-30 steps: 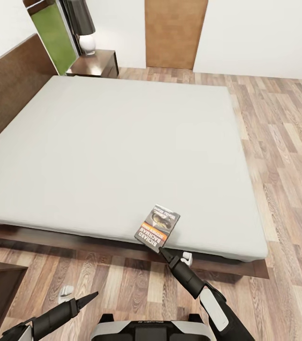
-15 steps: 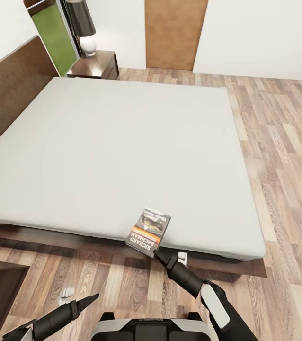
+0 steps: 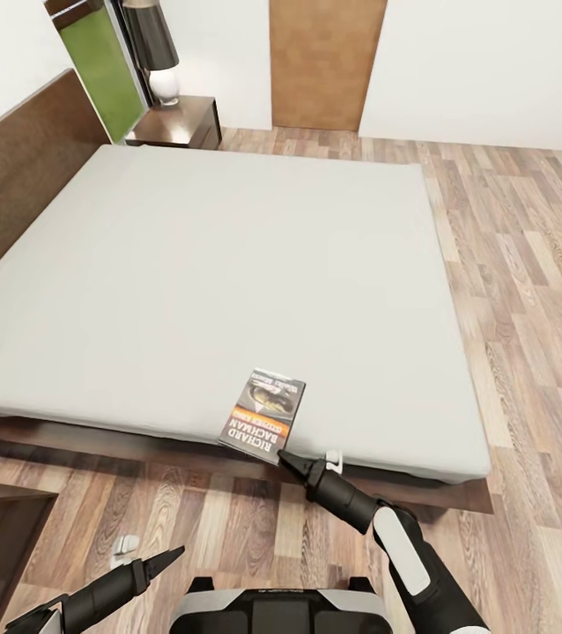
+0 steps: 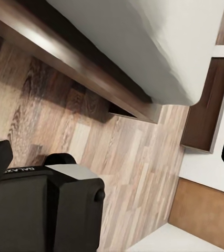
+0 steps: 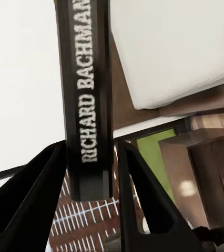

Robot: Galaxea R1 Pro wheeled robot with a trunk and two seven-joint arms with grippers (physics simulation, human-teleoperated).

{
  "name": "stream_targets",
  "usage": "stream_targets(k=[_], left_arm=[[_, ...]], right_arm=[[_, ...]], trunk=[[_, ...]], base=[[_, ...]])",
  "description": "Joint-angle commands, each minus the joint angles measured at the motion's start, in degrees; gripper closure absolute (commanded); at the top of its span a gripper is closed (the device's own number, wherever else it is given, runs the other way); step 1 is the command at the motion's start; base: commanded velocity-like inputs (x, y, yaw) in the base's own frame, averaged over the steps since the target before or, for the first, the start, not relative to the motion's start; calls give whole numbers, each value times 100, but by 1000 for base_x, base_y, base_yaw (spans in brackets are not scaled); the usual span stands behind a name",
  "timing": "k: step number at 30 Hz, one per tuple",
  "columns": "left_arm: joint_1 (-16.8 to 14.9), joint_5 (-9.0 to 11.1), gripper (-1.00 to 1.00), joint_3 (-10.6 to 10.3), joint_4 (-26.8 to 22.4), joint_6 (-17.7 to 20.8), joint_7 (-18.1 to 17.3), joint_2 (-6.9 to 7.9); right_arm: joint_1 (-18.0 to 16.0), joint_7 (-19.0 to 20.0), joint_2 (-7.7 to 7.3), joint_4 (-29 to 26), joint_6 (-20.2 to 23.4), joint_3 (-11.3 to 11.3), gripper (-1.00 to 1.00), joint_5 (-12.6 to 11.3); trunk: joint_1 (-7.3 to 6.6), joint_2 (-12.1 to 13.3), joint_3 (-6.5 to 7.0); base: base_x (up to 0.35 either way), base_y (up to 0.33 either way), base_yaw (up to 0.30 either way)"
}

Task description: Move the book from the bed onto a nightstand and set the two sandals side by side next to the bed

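So, quick notes on where this sits:
Book: one paperback (image 3: 263,416), at the bed's (image 3: 228,264) near edge, roughly 6 o'clock on the mattress, corner poking past the edge.
Right end effector (image 3: 283,458): clamped on the book's spine (image 5: 85,105), a finger on each side in the wrist view.
Left end effector (image 3: 175,552): low over the floor; can't tell if it's released or clenched.
Risk: thin pinch near one corner, so I'd guess the book could swing or slip out on the lift.
Nightstands: two in sight (image 3: 178,121), one at 11 o'clock, lamp (image 3: 156,53) on top, the other at the near left.
Sandals: zero spotted.
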Motion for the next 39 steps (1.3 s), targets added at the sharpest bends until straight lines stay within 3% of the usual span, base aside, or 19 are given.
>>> stream_targets(k=[1, 9, 17, 39], left_arm=[[-1, 30, -100, -1, 3, 60, -21, 2], [-1, 30, -100, -3, 2, 60, -27, 2], [-1, 30, -100, -4, 2, 60, -27, 2], [-1, 30, -100, 4, 4, 67, -27, 2]], right_arm=[[-2, -7, 1, -5, 32, 25, 100, -30], [-2, -25, 2, -13, -16, 470, 100, -29], [-2, -27, 2, -4, -36, 487, 100, -26], [-2, -27, 2, -13, -37, 496, 100, 51]], trunk=[[-21, 37, 15], [-197, 358, 158], [-372, 679, 302], [-372, 679, 302]], base=[[0, 0, 0], [0, 0, 0], [0, 0, 0], [0, 0, 3]])
